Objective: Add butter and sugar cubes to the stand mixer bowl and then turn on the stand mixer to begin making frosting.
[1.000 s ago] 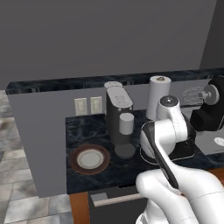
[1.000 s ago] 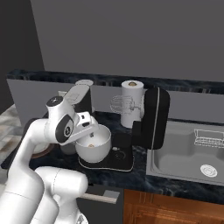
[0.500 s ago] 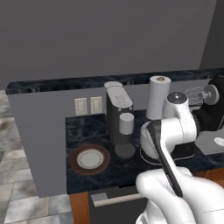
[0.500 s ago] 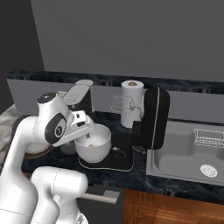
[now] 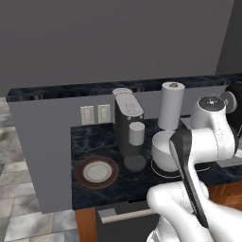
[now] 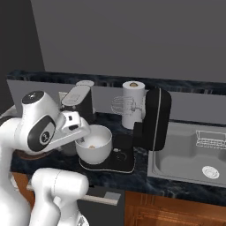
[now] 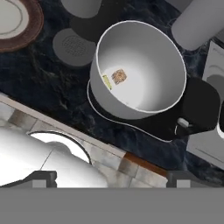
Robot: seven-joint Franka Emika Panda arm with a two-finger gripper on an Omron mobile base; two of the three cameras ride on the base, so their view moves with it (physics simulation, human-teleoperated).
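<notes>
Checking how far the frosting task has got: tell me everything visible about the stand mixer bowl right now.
The stand mixer bowl is a large, round, deep, off-white bowl, smooth and matte, with a thin rim. It stands upright on the flat black base of the stand mixer, beside the coffee machine. Inside, on the bottom, lie a small tan sugar cube and a pale yellow sliver by the wall, seemingly the butter. Nothing grips it.

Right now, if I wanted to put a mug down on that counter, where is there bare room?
The dark counter is bare between the plate and the wall outlets. It is crowded from the coffee machine past the bowl to the mixer, right up to the sink.
</notes>
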